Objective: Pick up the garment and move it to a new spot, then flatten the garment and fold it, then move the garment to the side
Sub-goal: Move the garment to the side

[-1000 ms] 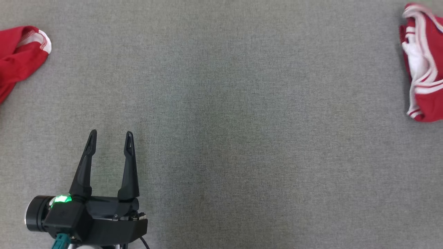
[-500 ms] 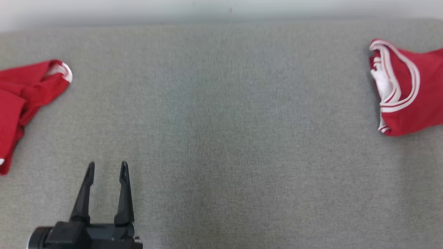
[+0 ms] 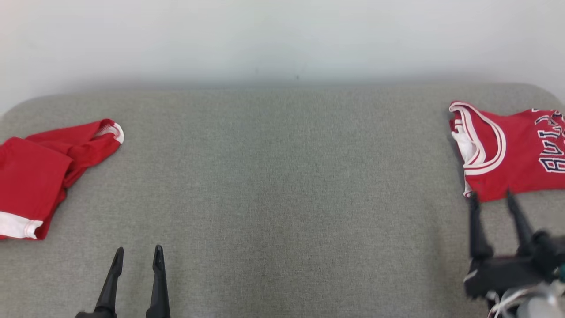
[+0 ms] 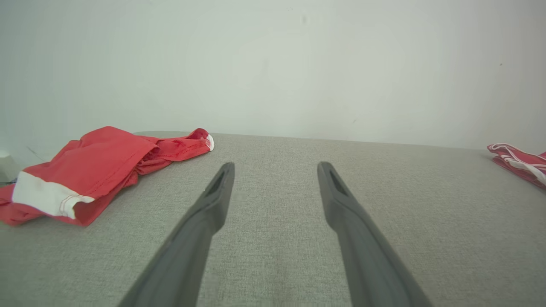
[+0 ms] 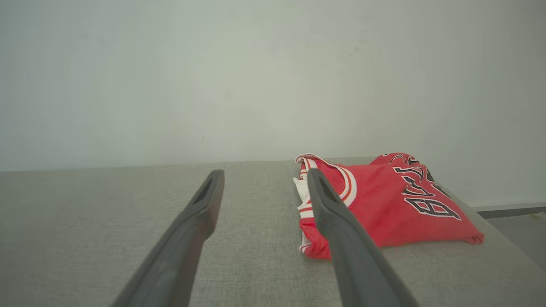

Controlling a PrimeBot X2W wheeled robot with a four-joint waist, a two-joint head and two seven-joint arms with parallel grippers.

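1. At the far left of the grey fabric-covered bench (image 3: pixel 282 185), a crumpled red garment (image 3: pixel 37 176) is laid in a bunched heap. A white band is seen at its near end and a white-edged opening at its far right tip. What kind of garment it is cannot be told.
2. The left gripper (image 3: pixel 138 252) is seen at the near edge of the bench, to the right of the crumpled red garment and well apart from it. Its two dark fingers are spread and released, and nothing is held between them. In the left wrist view they are shown above bare grey fabric.
3. Behind the far edge of the bench, a plain pale wall (image 3: pixel 282 39) is seen across the whole width.
4. The right gripper (image 3: pixel 491 196) is placed at the near right of the bench. Its fingers are spread and released, and nothing is grasped. Its fingertips are held well above the bench, and the red jersey (image 3: pixel 507 163) is not touched. In the right wrist view, one finger is seen across the trimmed left edge of the jersey and the other over bare fabric.
5. The red jersey is laid flat and folded at the far right of the bench, close to its right edge. A white-trimmed opening is turned to the left, and dark lettering outlined in white is shown further right.
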